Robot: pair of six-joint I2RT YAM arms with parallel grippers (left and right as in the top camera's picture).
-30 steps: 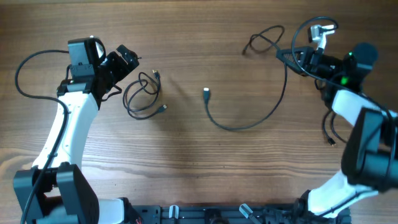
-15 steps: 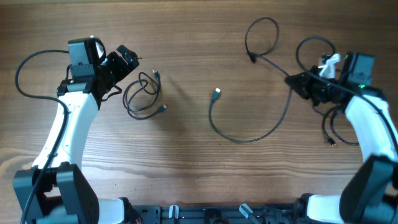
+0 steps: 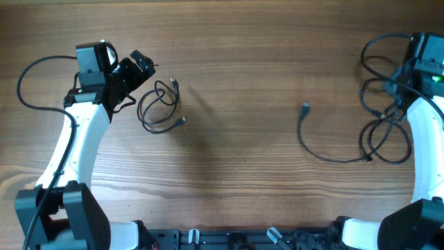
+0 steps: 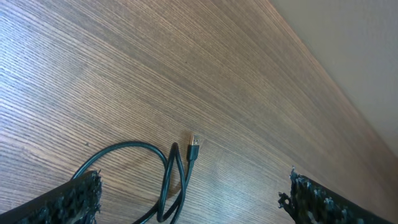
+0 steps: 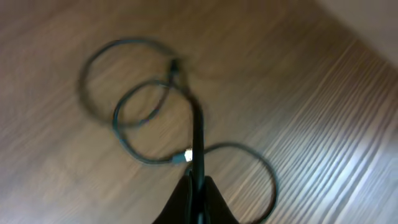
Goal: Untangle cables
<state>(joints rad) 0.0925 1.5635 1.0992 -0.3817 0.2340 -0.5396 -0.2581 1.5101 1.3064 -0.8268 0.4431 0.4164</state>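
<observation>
Over at the far right edge, a black cable (image 5: 198,130) is clamped in the fully closed right gripper (image 5: 196,184), likely so it is laid with the other cables there. Beside the left gripper (image 4: 196,199), spread wide and empty, a small coil (image 3: 158,107) is left lying on the table (image 3: 236,42).

Cables: 1 coiled cable (image 3: 158,105) on its own, w/ 2 plug ends (image 3: 182,121) showing. Well right of that coil: 1 long cable (image 3: 333,160), 1 end plug (image 3: 305,107) showing. It runs into 1 looped bunch (image 3: 380,132) farther right of the coil. No. of cords in the bunch: can't tell. At least 3 loops in right wrist view. Tools: 2, i.e. left tool (image 3: 142,67) + right tool (image 5: 198,183). Counter (image 3: 243,48): 1.
</observation>
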